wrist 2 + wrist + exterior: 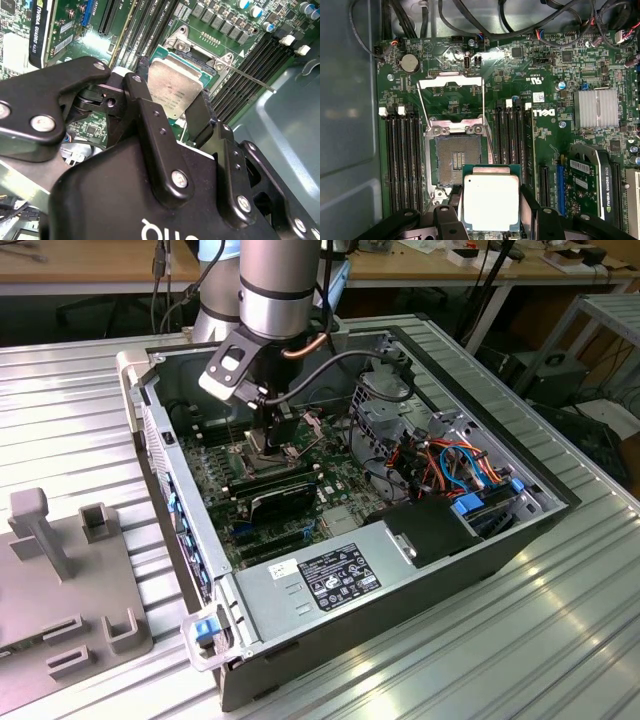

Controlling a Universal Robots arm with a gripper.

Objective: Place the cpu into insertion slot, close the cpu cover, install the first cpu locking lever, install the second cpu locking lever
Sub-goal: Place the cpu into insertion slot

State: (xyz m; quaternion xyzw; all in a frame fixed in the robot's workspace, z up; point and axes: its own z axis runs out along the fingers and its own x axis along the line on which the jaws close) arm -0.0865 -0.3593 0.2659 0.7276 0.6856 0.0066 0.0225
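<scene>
We see the flat square silver-grey metal cpu [491, 202] face up and not seated, overlapping one corner of the square dark metal-rimmed insertion slot [456, 160], whose contact bed lies bare. The thin silvery metal-frame cpu cover [451, 78] is swung open beyond the slot's hinge edge.

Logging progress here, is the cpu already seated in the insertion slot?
No, in the first wrist view the gripper holds the cpu, and the insertion slot lies bare.
</scene>
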